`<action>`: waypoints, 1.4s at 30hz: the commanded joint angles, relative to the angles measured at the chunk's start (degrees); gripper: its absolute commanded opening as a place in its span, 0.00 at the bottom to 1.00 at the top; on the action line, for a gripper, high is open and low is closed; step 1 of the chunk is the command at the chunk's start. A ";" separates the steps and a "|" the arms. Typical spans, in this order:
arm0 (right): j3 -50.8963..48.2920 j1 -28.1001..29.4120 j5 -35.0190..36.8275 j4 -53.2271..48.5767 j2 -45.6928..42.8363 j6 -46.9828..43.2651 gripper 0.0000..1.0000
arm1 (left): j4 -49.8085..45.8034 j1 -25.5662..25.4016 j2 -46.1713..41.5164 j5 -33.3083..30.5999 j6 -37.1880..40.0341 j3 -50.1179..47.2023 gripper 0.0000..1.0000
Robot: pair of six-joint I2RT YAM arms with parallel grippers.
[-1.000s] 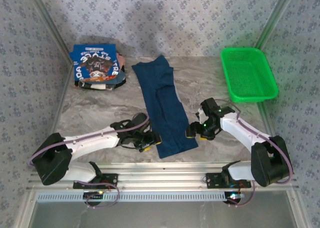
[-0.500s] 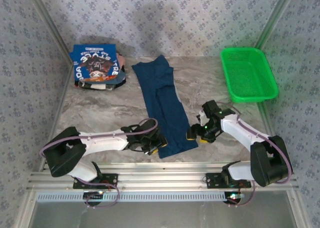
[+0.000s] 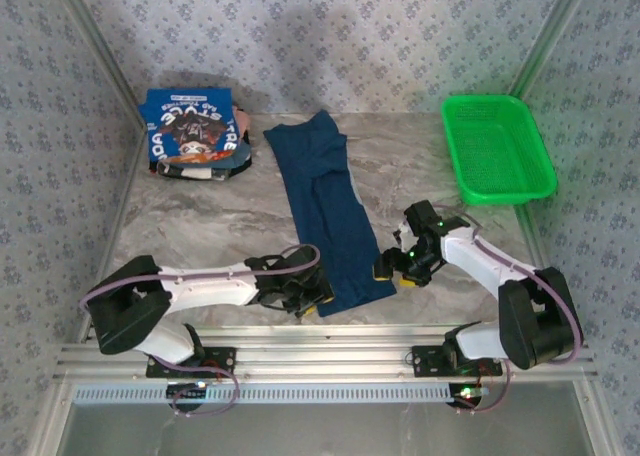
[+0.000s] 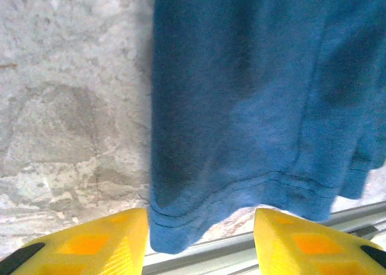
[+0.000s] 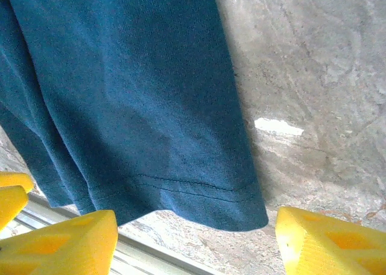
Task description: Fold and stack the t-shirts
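a: where is the long dark navy cloth t-shirt (image 3: 328, 211)?

b: it lies flat as a narrow folded strip down the middle of the grey marbled table top (image 3: 200, 231). its stitched hem is at the near end, right by the metal rail (image 3: 330, 359).

a: and the left gripper (image 3: 318, 301)?

b: it is low at the hem's left corner. in its wrist view the left gripper (image 4: 200, 221) has its yellow fingers (image 4: 102, 242) parted, with the corner between them. they are not pinched on the cloth, so it holds nothing.

a: the right gripper (image 3: 385, 266)?

b: it is at the hem's right corner. in its wrist view the right gripper (image 5: 196, 218) spreads wide, and bare table shows between the cloth edge and one finger (image 5: 332, 242). it holds nothing.

a: what else is near that navy strip?

b: a folded brighter blue t-shirt with white lettering and a dark graphic (image 3: 195, 126) sits on a small pile well to the left of the strip's far end. a green plastic mesh basket (image 3: 497, 146) stands well to the right of that end.

a: room to move?

b: there is bare table along both long edges of the strip. at the hem, the rail is close.
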 commanded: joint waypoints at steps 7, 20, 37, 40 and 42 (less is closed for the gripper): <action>-0.78 -0.31 0.66 0.47 1.94 -0.35 0.72 | 2.57 -1.09 5.14 0.34 -5.74 1.56 0.44; -3.91 -0.18 0.14 5.37 4.21 0.96 0.66 | 6.00 -0.99 12.08 0.77 -3.07 7.56 0.20; -3.13 1.40 -3.13 7.55 6.16 1.72 0.03 | 0.15 0.23 6.15 0.91 -0.53 5.98 0.04; -3.22 1.45 -3.30 3.35 4.09 2.30 0.00 | -1.91 0.04 2.85 -0.16 -0.81 3.97 0.00; -4.04 2.22 -3.81 1.75 2.30 4.27 0.00 | -3.92 -0.03 -0.26 -1.13 -1.24 2.16 0.00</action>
